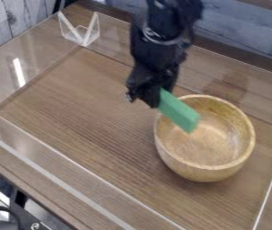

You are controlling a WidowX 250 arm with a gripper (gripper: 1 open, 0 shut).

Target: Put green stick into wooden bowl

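Observation:
My black gripper (153,89) hangs from above, pointing steeply down, just left of the wooden bowl (206,139). It is shut on the upper end of the green stick (178,111). The stick slants down to the right, and its free lower end reaches over the bowl's back-left rim into the hollow. The round, light tan bowl sits on the table at the right, with nothing lying on its floor. The fingertips themselves are blurred and partly hidden by the stick.
A clear acrylic wall (30,144) rings the wooden table top (78,108). At the back left stands a small clear plastic stand (78,30). Bare wood lies left and in front of the bowl.

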